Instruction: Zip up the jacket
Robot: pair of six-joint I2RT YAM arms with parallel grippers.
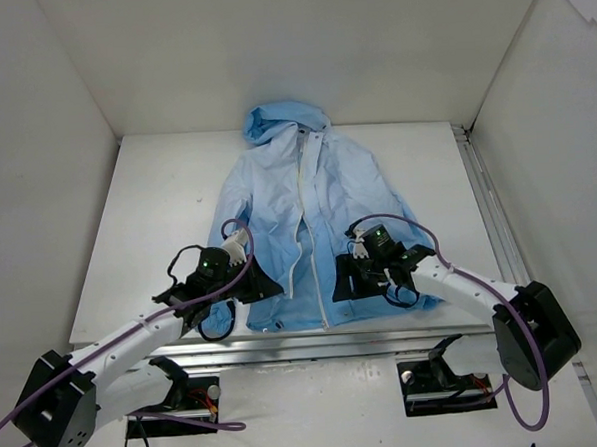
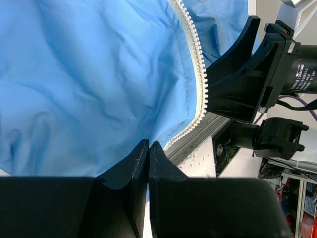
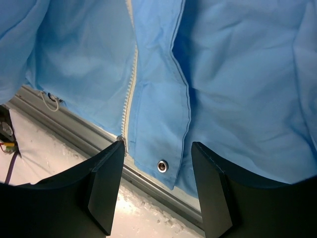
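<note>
White bench (image 1: 159, 241) carries light-blue thin hooded windbreaker jacket (image 1: 277, 195): left pincer (image 2: 148, 148) clamped on its bottom hem beside white zipper strip (image 2: 200, 74), right pincer (image 3: 157, 145) open over that hem.

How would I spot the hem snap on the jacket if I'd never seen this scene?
The jacket lies flat on the table, its hood at the far side. Follow its near hem to the open front, between the right gripper's fingers. The snap is the small round metal ring on the blue corner, just right of the white zipper's bottom end.
</note>
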